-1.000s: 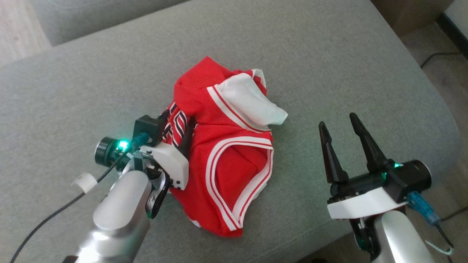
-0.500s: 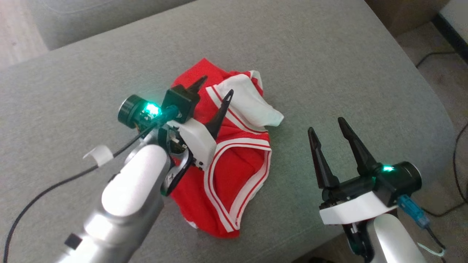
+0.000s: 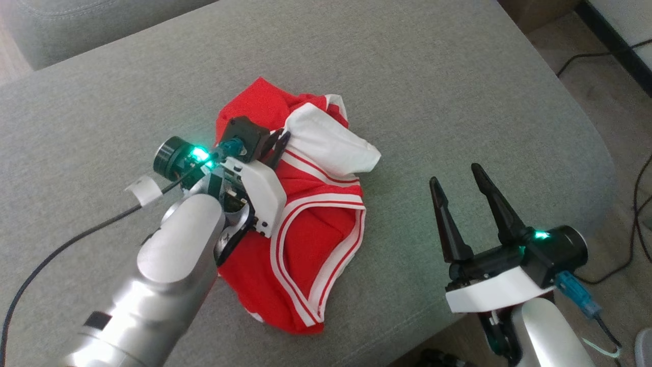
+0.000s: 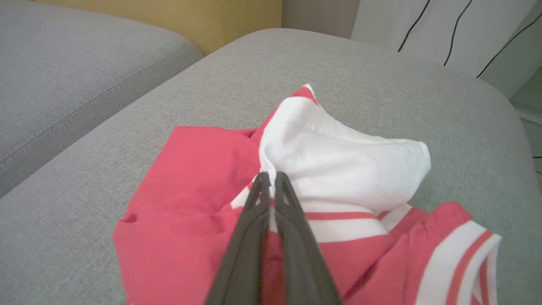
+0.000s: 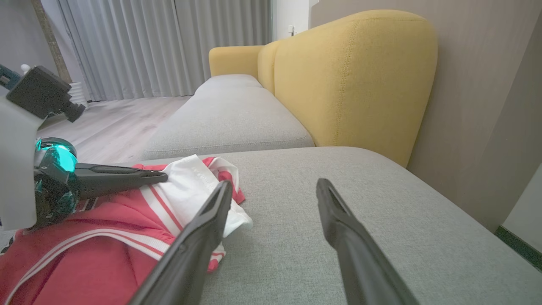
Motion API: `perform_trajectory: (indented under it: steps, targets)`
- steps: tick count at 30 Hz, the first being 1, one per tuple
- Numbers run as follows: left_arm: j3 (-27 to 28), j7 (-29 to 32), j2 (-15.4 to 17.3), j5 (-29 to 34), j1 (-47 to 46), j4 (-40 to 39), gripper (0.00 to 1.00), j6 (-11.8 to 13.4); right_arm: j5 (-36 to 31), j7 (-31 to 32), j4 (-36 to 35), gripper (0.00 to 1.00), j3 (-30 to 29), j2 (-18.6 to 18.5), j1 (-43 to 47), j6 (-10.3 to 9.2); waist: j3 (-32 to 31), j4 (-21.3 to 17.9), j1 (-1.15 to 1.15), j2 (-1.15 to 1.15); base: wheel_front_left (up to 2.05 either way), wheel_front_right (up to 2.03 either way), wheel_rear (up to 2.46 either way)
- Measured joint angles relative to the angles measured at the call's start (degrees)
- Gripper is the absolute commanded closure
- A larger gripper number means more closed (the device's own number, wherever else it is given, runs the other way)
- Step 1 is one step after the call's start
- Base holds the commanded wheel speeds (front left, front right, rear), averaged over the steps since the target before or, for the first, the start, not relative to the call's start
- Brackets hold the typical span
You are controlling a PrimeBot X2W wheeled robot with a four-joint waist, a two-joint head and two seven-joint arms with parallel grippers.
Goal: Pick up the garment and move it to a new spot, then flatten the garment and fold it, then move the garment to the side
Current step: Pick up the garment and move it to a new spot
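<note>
My right jaws stood wide and held nothing, their fingers (image 3: 496, 204) hanging over the near right corner of the grey sofa seat (image 3: 433, 76), apart from the cloth. Just to their left lay the garment (image 3: 305, 239) – a red jersey with white-and-red striped trim, crumpled in a heap about the middle of the seat, its lowest fold close to the near edge. One banded opening gaped toward that edge.

My left arm (image 3: 173, 265) reached in from the near left corner and crossed the heap's left side. At the garment's far part my left jaws were pressed together – the fingers (image 4: 250, 237) side by side, tips pinching the cloth just where the red met a puffed flap of white lining (image 3: 331, 145). That flap bulged toward the seat's right edge and rested on the grey fabric.

Beyond the heap the seat ran on to its far edge. Past that sat a second grey cushion (image 5: 228, 118), a yellow backrest (image 5: 355, 76) and pale curtains (image 5: 148, 46).
</note>
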Motion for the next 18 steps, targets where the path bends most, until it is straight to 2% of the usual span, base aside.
perform_trajectory:
  steps: [4, 8, 13, 17, 18]
  targets:
    - [-0.2, -0.7, -0.2, -0.3, 0.1, -0.1, 1.0, -0.2, 0.0, 0.0, 0.0, 0.0, -0.3, 0.0, 0.0, 0.0, -0.2, 0.8, 0.0, 0.0, 0.0, 0.0, 0.0]
    - [1.1, -3.7, -0.2, -1.7, 0.1, -4.1, 1.0, 1.0, 0.0, 0.0, 0.1, 0.0, -0.7, 0.0, 0.0, 0.0, -0.8, 1.9, 0.0, 0.0, 0.0, 0.0, 0.0]
    - [5.4, -5.1, 0.9, -4.3, 0.0, -17.1, 1.0, 2.3, -0.1, 0.0, 0.3, 0.0, -1.6, 0.0, 0.1, 0.0, -2.1, 3.4, 0.0, 0.0, 0.0, 0.0, 0.0]
    - [10.8, -2.3, 4.8, -8.0, 0.1, -31.1, 1.0, 4.3, -0.1, 0.0, 0.4, 0.0, -2.6, 0.0, 0.3, 0.0, -3.4, 4.7, 0.0, 0.0, 0.0, 0.0, 0.0]
    - [10.8, -2.3, 4.8, -8.0, 0.1, -31.1, 1.0, 4.3, -0.1, 0.0, 0.4, 0.0, -2.6, 0.0, 0.3, 0.0, -3.4, 4.7, 0.0, 0.0, 0.0, 0.0, 0.0]
